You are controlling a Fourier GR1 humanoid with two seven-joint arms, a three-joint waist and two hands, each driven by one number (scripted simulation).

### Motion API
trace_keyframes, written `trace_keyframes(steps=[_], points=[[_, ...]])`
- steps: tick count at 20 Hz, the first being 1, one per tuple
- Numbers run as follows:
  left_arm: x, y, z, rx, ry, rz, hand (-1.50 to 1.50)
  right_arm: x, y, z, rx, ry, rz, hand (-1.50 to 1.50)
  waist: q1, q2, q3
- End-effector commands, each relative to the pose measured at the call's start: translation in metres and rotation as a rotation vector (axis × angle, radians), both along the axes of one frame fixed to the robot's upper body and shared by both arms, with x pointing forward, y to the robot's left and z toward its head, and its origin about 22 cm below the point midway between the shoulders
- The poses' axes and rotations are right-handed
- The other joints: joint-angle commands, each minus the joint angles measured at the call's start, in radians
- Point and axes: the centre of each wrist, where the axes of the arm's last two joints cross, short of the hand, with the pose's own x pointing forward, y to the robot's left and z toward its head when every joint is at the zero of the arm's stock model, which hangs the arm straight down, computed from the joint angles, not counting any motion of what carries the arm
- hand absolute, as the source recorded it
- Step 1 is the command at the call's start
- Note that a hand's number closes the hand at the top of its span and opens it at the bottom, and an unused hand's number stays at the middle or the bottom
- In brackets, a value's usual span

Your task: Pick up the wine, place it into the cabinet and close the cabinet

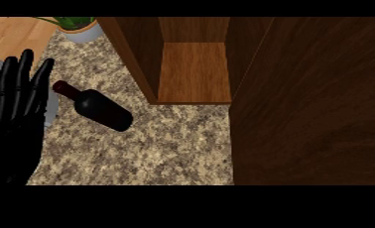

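Pickup not yet begun: my left hand [22, 98] rests at nine o'clock, fingers straight, holding nothing. The wine [99, 107] lies on the counter [176, 142], well left of centre. Next I must curl round it, then lift toward the open cabinet [194, 73] at twelve o'clock

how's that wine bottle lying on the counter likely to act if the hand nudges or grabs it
The wine bottle lies on its side on the granite counter, so a sideways nudge would probably roll it. It looks like dark, glossy glass: likely rigid, perhaps slippery and breakable. The left hand is open beside its neck, not touching it.
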Motion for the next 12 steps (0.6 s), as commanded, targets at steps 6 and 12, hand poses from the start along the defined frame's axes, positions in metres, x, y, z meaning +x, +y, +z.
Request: trace_keyframes(steps=[6, 12], points=[[0.029, -0.008, -0.019, -0.092, 0.088, 0.629, -1.5, -0.021, 0.0, 0.001, -0.004, 0.03, 0.097, -1.5, -0.038, 0.011, 0.004], [0.065, -0.069, 0.017, -0.456, 0.144, 0.573, -1.5, -0.041, 0.01, 0.01, -0.017, 0.196, 0.31, -1.5, -0.038, 0.009, 0.001]])
